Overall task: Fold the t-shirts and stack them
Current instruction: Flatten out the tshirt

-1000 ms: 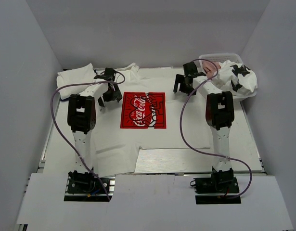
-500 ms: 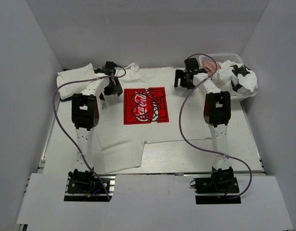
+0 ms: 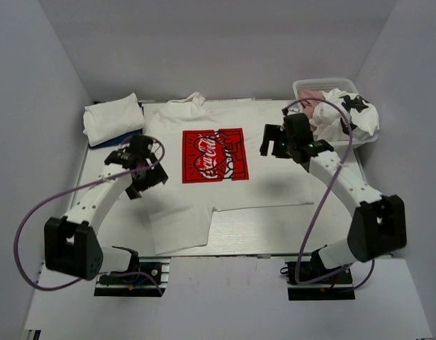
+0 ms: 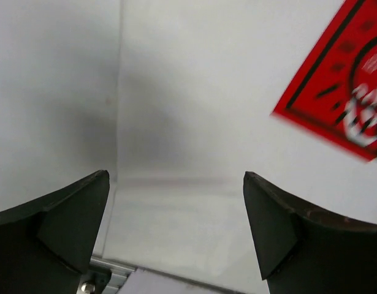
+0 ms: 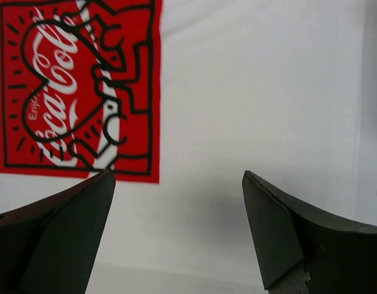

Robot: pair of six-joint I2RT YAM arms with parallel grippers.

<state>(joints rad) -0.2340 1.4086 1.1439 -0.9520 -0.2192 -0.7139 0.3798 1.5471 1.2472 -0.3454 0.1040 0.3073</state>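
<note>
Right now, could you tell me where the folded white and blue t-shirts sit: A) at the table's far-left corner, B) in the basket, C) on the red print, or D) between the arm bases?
A: the folded white and blue t-shirts lie at the far-left corner of the table, well apart from the basket at far right.

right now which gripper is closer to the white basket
Right. The right gripper hovers close by the basket, off its near-left corner; the left gripper is far to the left.
</note>
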